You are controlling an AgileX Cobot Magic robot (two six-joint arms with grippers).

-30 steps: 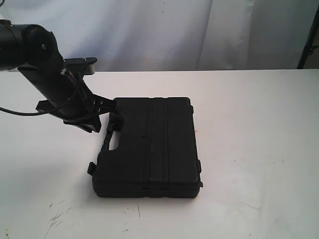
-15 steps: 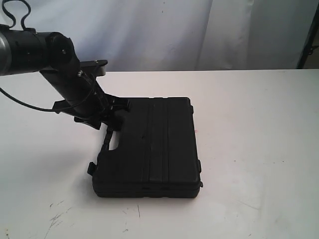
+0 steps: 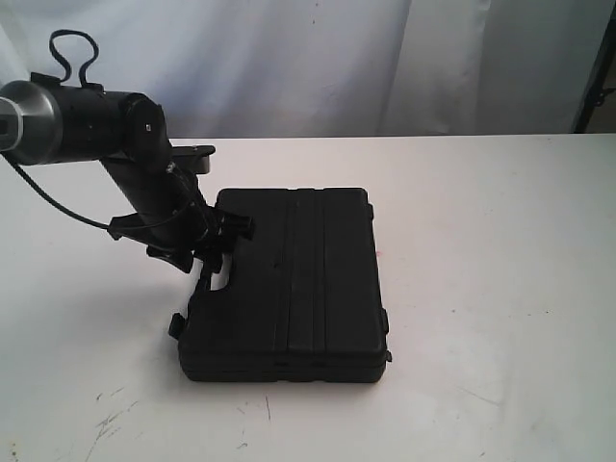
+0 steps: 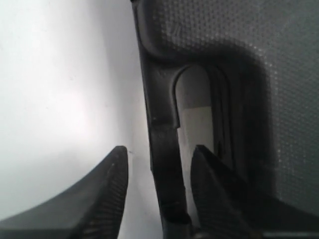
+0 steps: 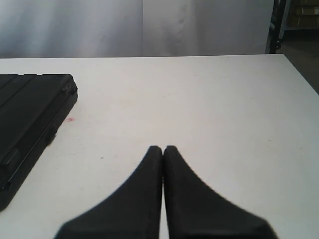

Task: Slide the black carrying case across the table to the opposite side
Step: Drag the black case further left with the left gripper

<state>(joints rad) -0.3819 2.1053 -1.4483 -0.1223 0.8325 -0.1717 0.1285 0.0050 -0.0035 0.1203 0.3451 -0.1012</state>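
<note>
The black carrying case (image 3: 298, 284) lies flat near the middle of the white table (image 3: 481, 241), with its handle on the left side. My left gripper (image 3: 213, 254) is down at that handle. In the left wrist view the handle bar (image 4: 163, 149) stands between the fingers of the left gripper (image 4: 159, 152), which is open, with table showing on both sides of the bar. One finger sits inside the handle opening. My right gripper (image 5: 163, 148) is shut and empty over bare table, to the right of the case (image 5: 30, 114). It is out of the exterior view.
A white curtain hangs behind the table's far edge. A dark stand (image 3: 597, 77) is at the back right. Dark scuff marks (image 3: 111, 419) show at the front left. A tiny red spot (image 5: 70, 119) lies beside the case's right edge.
The left arm has swung right and down, bringing its gripper from beside the case onto the handle. The case has not moved.
</note>
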